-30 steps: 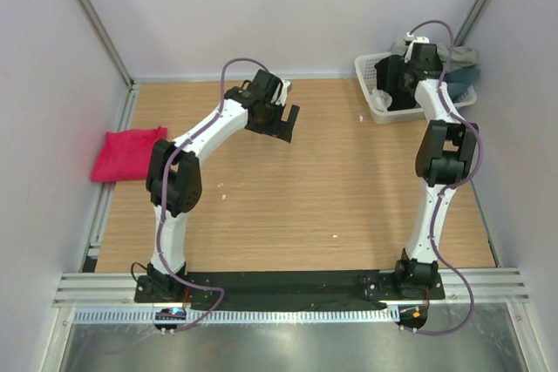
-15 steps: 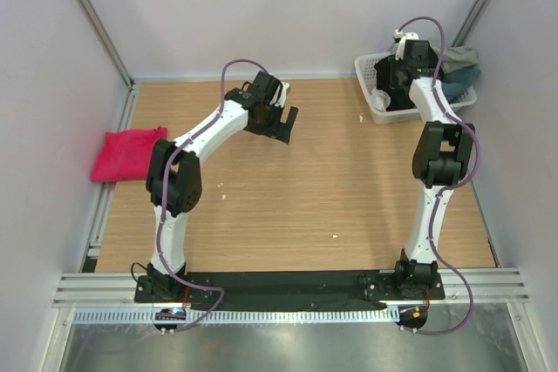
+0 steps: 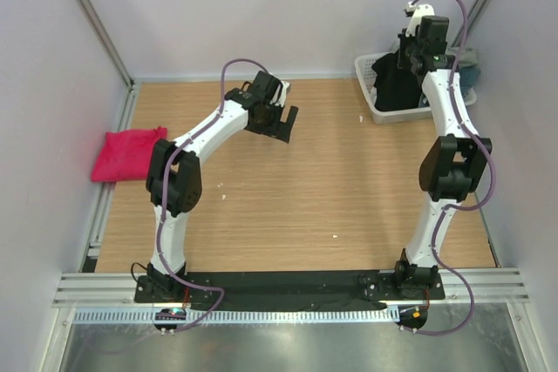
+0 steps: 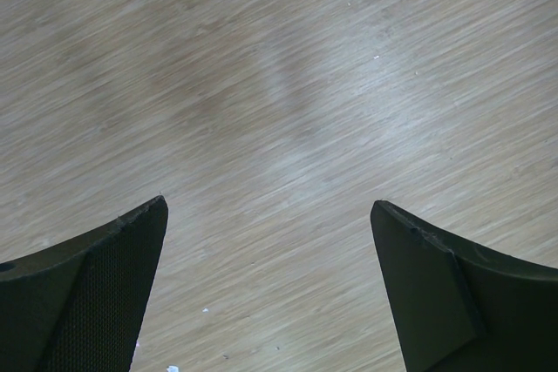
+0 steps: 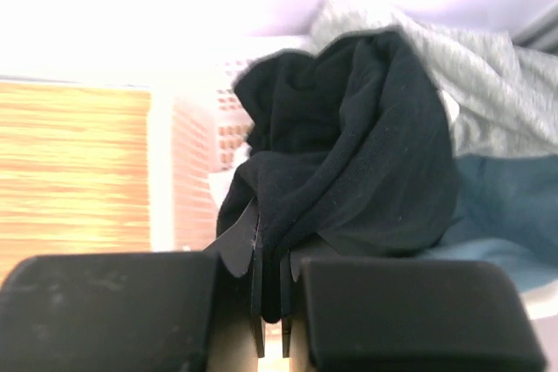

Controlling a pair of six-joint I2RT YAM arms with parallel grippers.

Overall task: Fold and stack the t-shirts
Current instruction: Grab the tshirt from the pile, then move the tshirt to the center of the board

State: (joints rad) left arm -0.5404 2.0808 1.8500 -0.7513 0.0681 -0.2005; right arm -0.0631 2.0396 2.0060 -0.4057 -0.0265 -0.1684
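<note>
Wooden table (image 3: 288, 189) under both arms. Black t-shirt (image 5: 349, 154) bunched, hanging over white basket (image 3: 373, 109), pinched tight in right gripper (image 5: 271, 302); grey and blue cloth (image 5: 488, 128) behind, probably in basket. Pink t-shirt (image 3: 128, 152) folded at table's left edge. Left gripper (image 4: 268, 211) spread wide over wood, holding nothing.

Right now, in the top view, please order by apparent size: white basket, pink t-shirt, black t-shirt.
1. white basket
2. pink t-shirt and black t-shirt: look alike; the black one is bunched and held up nearer the camera.
</note>
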